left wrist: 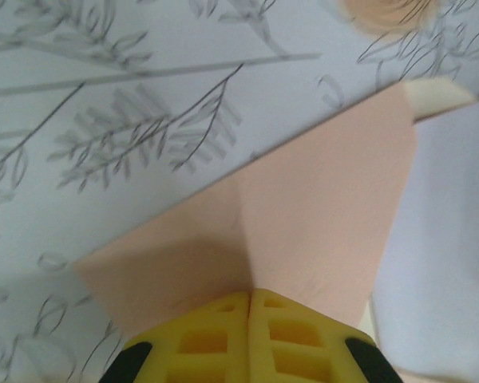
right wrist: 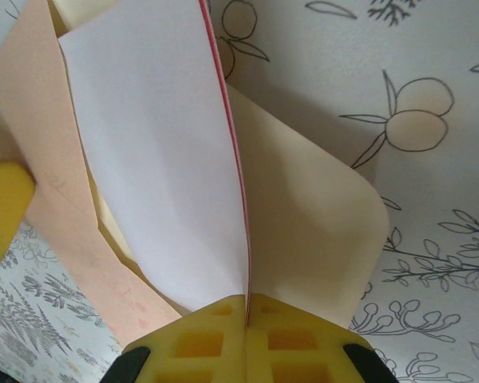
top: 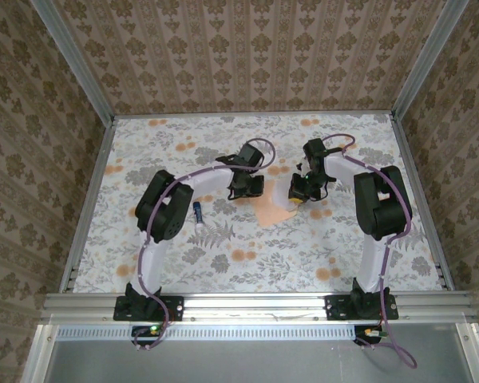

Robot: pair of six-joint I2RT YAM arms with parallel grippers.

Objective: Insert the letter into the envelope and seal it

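The peach envelope [top: 271,211] lies mid-table between the two grippers. My left gripper [top: 245,188] is shut on it. In the left wrist view its yellow fingers [left wrist: 223,335] pinch the envelope [left wrist: 319,199] along a crease, lifting it off the cloth. My right gripper [top: 303,191] is shut on the letter. In the right wrist view the gripper [right wrist: 247,303] clamps the letter [right wrist: 152,159] by its red edge. The white sheet rises toward the envelope [right wrist: 40,120] at the left. A cream, round-cornered panel [right wrist: 319,239] curves off to the right; whose it is I cannot tell.
A small blue-and-white tube [top: 198,211] lies just left of the envelope by the left arm's elbow. The floral tablecloth [top: 223,255] is bounded by metal rails [top: 88,199] on all sides. Both arms arch inward over the table's middle.
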